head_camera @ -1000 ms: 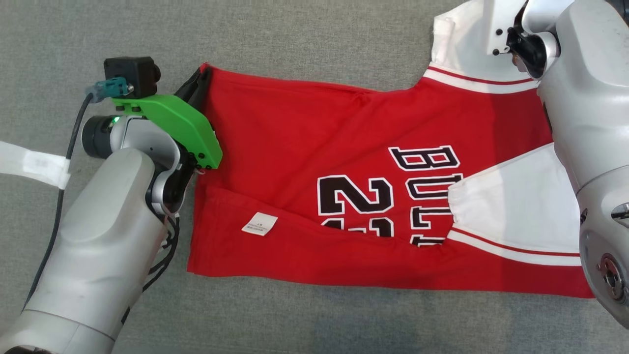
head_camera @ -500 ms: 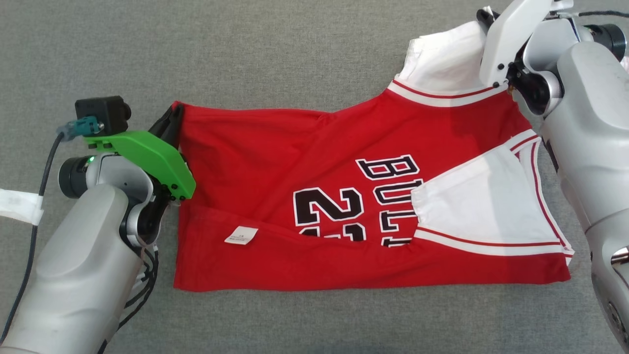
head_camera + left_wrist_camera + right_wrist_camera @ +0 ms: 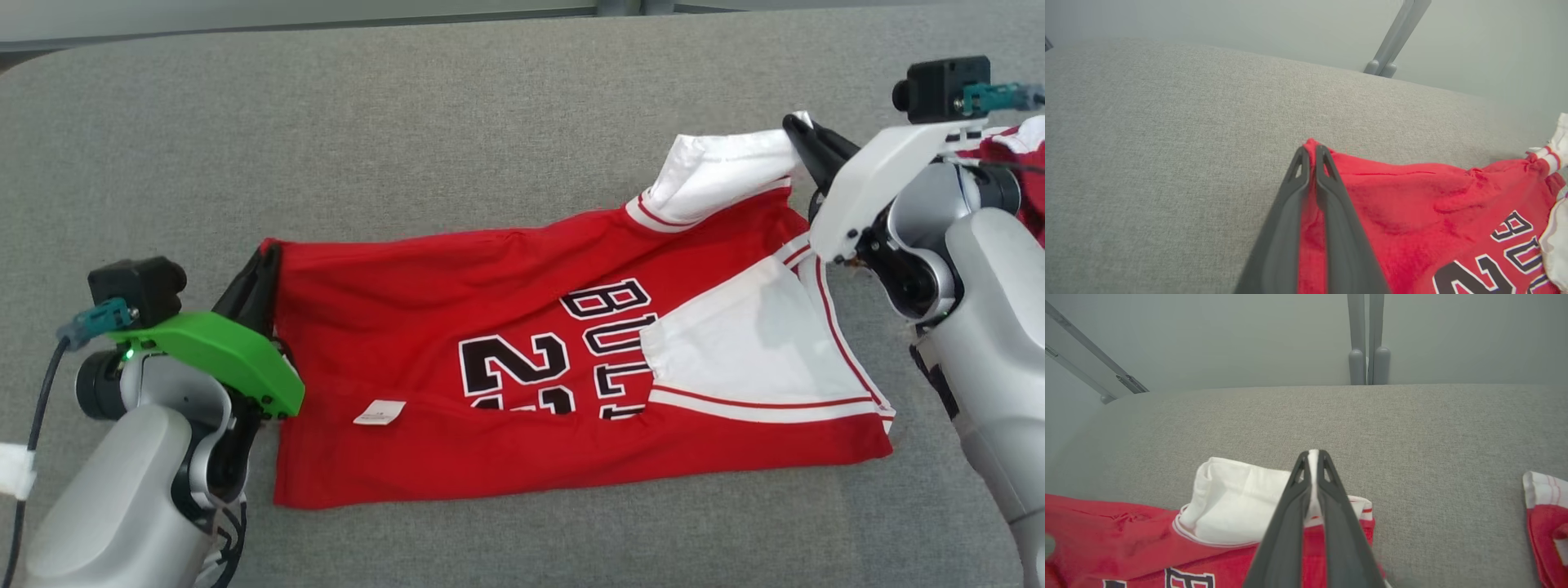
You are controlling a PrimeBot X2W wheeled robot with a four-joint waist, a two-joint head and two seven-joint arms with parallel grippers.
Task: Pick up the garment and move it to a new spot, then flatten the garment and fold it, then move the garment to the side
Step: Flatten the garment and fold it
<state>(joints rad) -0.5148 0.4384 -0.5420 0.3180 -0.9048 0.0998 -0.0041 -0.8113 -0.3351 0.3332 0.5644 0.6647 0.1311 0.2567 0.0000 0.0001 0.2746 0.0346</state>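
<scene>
The garment (image 3: 506,327), a red jersey with white sleeves, lies spread lengthwise across the middle of the grey padded surface (image 3: 408,122), well short of its far edge, with its hem toward the robot's left and its shoulders toward its right; the left gripper (image 3: 267,251) is pinched together on the far hem corner, red cloth showing between its fingers in the left wrist view; the right gripper (image 3: 796,124) is likewise closed on the tip of the far white sleeve (image 3: 718,167), a sliver of white caught between its fingers; the cloth looks light, thin and quite limp, so it should sag and crease wherever it is unsupported, as the ripples along its far side and the near side folded over with its care label (image 3: 380,412) suggest; it seems neither heavy nor fragile, though the knit may slip out of a shallow pinch; hems, banded seams and corners are probably the surest holds, being thicker; two holds well apart along one side should keep it taut; a second red and white cloth (image 3: 1016,147) lies near the surface's right edge and is best left alone.
</scene>
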